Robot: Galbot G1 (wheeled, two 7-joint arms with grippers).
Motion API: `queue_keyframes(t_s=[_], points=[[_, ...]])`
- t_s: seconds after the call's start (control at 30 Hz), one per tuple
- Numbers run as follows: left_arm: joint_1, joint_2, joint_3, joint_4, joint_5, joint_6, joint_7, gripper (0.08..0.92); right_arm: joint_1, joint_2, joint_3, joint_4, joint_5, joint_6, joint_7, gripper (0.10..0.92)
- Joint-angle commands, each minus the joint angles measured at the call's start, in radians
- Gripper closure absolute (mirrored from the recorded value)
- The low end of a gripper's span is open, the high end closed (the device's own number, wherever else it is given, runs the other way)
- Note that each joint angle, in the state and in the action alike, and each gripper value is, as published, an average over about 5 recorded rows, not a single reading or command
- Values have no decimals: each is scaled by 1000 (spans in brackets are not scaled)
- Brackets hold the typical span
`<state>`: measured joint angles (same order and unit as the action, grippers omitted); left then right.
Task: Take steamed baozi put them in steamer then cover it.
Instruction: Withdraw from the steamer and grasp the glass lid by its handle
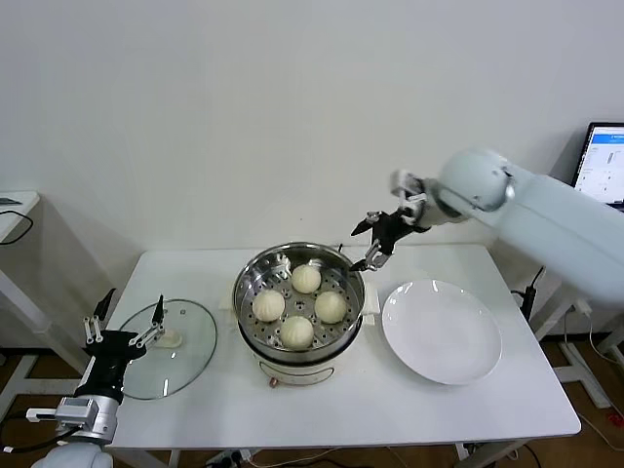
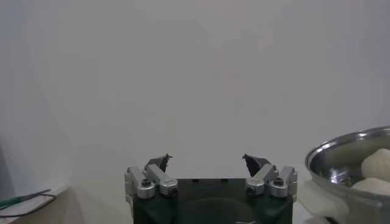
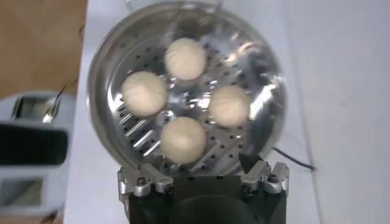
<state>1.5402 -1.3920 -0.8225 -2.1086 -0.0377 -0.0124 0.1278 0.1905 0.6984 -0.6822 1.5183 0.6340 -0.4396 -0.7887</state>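
Right gripper (image 1: 373, 241) hung wide open and empty just past the steamer (image 1: 298, 261) rim w/ all 4 baozi (image 1: 298, 304) inside, left gripper (image 1: 127, 318) open by the lid (image 1: 190, 346).

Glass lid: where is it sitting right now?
In the head view the glass lid lies flat on the table's left side, beside the steamer, with the open left hand over its near-left edge.
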Motion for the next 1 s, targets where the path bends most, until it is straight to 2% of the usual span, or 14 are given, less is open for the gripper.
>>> queue_keyframes(t_s=[0.03, 0.2, 0.33, 0.63, 0.87, 1.0], points=[[-11, -5, 3, 15, -1, -15, -7, 177, -663, -130, 646, 94, 167, 386, 531, 203], [-19, -13, 24, 41, 22, -44, -5, 177, -1019, -39, 943, 207, 133, 461, 699, 203], [-22, -12, 36, 63, 32, -67, -4, 177, -1217, 63, 1045, 272, 54, 522, 755, 203], [-18, -19, 39, 58, 40, -89, -10, 177, -1427, 320, 1164, 359, -128, 566, 764, 203], [-12, -15, 22, 86, 80, -119, -16, 177, -1528, 411, 1214, 358, -215, 656, 729, 203], [-8, -13, 28, 113, 192, -164, -30, 177, -1552, 444, 1225, 357, -232, 671, 726, 203]])
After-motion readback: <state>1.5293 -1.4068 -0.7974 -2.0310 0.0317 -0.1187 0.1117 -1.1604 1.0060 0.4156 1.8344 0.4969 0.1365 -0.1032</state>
